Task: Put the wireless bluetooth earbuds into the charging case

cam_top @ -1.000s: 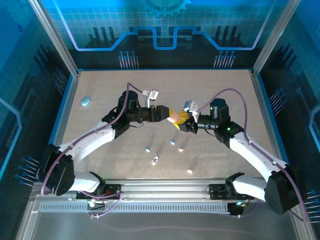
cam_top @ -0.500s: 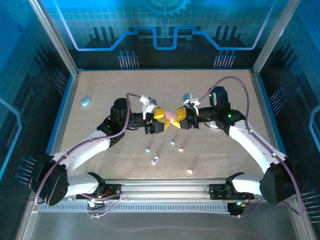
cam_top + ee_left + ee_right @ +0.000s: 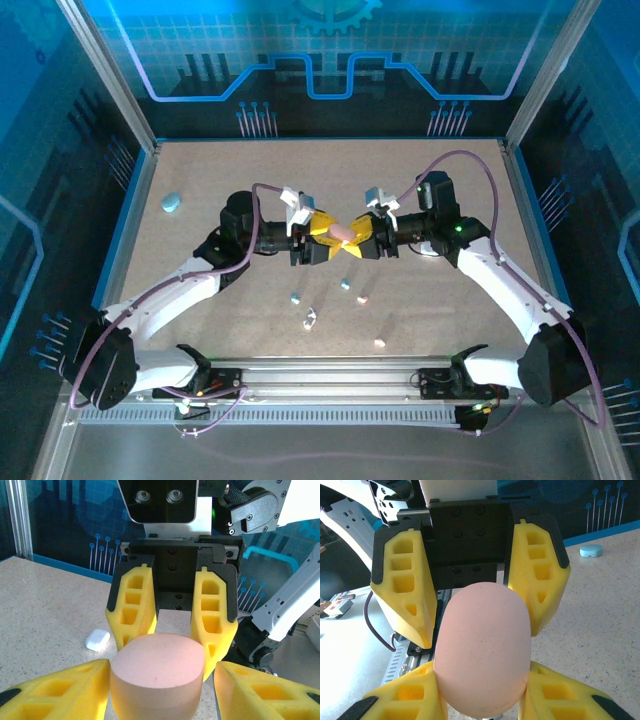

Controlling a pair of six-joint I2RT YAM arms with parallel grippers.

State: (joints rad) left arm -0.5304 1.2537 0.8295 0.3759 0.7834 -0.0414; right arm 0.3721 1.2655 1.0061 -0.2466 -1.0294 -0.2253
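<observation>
Pink case [image 3: 341, 232] gripped by right pincer, left pincer [image 3: 328, 239] still open around it; left wrist view catches a white case [image 3: 97, 640]

Top camera: mounted high, above and behind the near edge of the counter [image 3: 200, 170], tilted down and forward. It stands far off and takes in all four counter edges.

Left wrist camera: seated just behind the left pincer [image 3: 333, 236], low over the counter, facing the right edge at close range.

Right wrist camera: seated just behind the right pincer [image 3: 352, 238], facing the left edge, equally close.

The wrist cameras face each other; each sees the opposite pincer head-on. All three views share the case [image 3: 342, 231] near the counter's centre.
</observation>
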